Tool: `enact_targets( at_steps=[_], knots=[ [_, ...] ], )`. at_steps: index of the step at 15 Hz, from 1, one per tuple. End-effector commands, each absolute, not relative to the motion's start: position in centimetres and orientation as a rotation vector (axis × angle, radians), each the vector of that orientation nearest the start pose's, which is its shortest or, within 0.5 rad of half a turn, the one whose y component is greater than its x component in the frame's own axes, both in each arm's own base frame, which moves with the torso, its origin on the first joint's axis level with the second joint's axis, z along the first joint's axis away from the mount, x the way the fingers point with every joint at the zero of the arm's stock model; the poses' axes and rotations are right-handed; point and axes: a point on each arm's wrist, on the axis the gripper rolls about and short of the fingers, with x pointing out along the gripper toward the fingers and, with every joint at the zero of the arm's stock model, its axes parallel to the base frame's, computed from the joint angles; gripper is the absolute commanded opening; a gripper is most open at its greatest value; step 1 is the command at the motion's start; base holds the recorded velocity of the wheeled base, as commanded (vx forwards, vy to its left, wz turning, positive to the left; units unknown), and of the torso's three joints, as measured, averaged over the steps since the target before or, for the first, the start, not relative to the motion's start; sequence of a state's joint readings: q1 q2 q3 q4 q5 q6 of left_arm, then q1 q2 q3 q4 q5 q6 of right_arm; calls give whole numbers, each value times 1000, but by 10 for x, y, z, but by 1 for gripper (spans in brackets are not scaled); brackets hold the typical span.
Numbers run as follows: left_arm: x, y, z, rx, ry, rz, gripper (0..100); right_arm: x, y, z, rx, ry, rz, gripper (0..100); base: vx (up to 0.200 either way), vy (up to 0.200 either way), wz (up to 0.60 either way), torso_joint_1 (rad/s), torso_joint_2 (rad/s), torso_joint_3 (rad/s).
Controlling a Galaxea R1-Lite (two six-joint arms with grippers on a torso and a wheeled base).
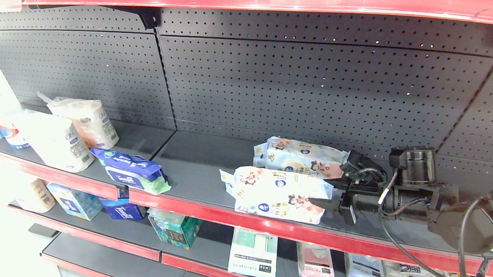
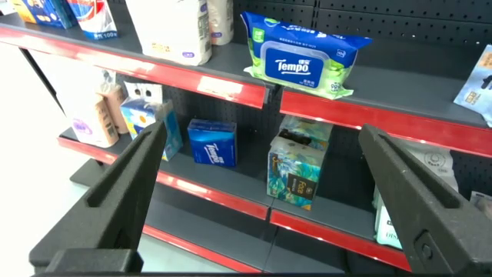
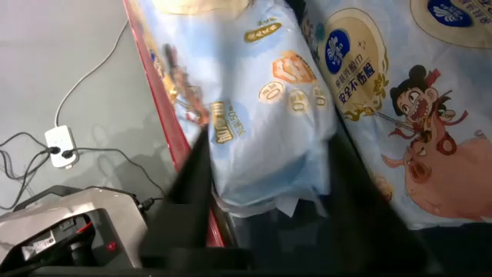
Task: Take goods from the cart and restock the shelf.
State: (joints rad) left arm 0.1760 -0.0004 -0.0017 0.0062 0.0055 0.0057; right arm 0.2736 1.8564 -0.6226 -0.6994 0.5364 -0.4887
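Two pale cartoon-print tissue packs lie on the grey shelf (image 1: pixel 196 161), the front pack (image 1: pixel 275 193) by the red edge and the back pack (image 1: pixel 299 156) behind it. My right gripper (image 1: pixel 330 194) comes in from the right at shelf height and is closing on the front pack's right end. In the right wrist view, the fingers (image 3: pixel 192 192) are on both sides of that front pack (image 3: pixel 261 115), with the back pack (image 3: pixel 400 100) alongside. My left gripper (image 2: pixel 263 132) is open and holds nothing, facing the lower shelves.
A blue wipes pack (image 1: pixel 130 171) (image 2: pixel 307 58) and two white wrapped rolls (image 1: pixel 58 140) sit left on the same shelf. Boxes and packets (image 1: pixel 173 228) fill the shelf below. A pegboard wall (image 1: pixel 293 87) closes the back. A power strip (image 3: pixel 60 146) lies on the floor.
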Motion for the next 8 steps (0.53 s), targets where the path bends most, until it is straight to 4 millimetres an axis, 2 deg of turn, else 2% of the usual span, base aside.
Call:
enact_targets(
  at_steps=[1, 4, 8],
  knots=[
    [-23, -4, 75, 6, 5, 183, 100, 283, 94, 95, -379, 346, 913, 0, 0, 0, 0, 0, 0, 0],
    [-23, -4, 75, 6, 5, 183, 100, 282, 94, 94, -378, 352, 917, 0, 0, 0, 0, 0, 0, 0],
    [-23, -4, 75, 6, 5, 183, 100, 276, 92, 103, -402, 332, 871, 0, 0, 0, 0, 0, 0, 0]
  ],
)
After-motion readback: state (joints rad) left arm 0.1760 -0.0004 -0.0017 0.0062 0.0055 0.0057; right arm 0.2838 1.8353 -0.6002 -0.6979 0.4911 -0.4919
